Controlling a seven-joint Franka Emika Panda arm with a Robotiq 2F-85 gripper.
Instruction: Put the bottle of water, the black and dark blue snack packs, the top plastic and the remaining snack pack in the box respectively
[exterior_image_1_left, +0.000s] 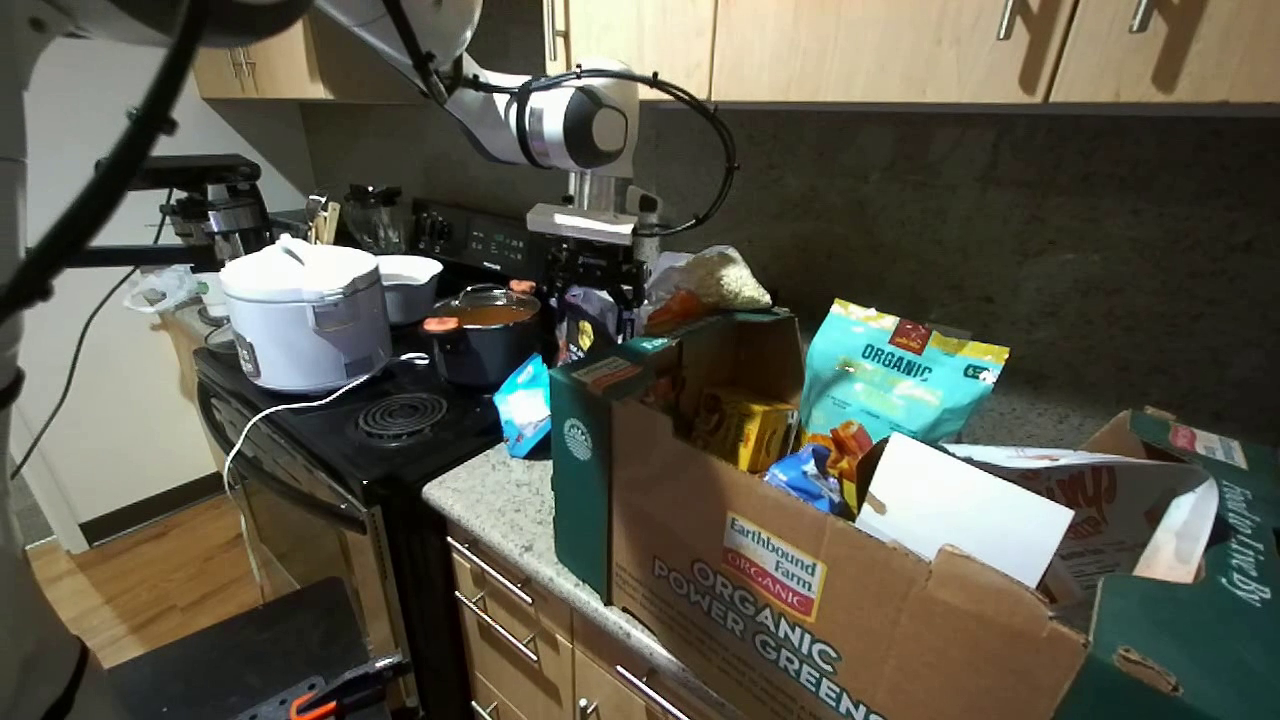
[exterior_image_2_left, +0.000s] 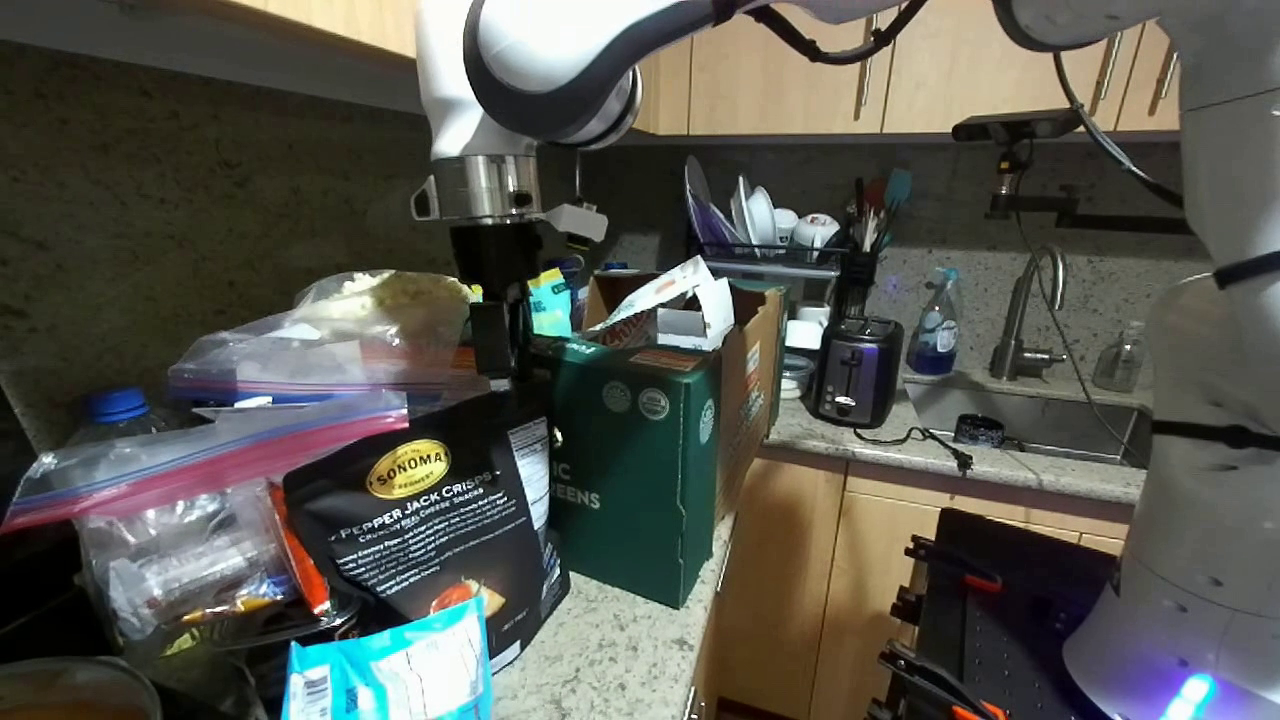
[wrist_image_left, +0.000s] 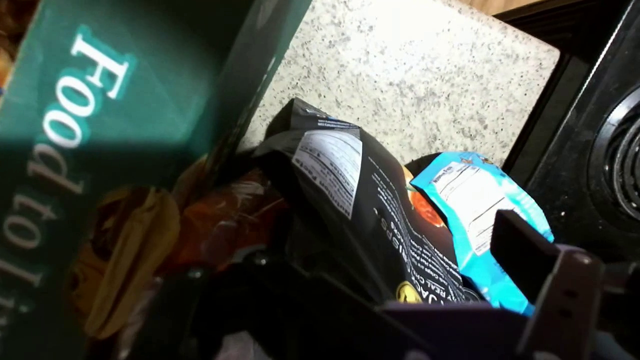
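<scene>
Bright blue snack pack (exterior_image_2_left: 392, 668) nearest in an exterior view, bottom of frame; black snack pack (exterior_image_2_left: 430, 520) behind it, under the gripper (exterior_image_2_left: 503, 371); picking the black one looks like the step in hand

Black pack stands on the counter (exterior_image_2_left: 612, 650), lower middle, not yet boxed; jaws apart right at its top edge, nothing held that I can see, contact can't be told; next should be a short drop to straddle that edge, close, lift straight; blue-capped bottle (exterior_image_2_left: 118, 412) sits left of frame, outside too, can't say if it's the task's water; box (exterior_image_2_left: 635, 480) beyond, mid-frame, so the carry wants height over its green end wall before release
</scene>
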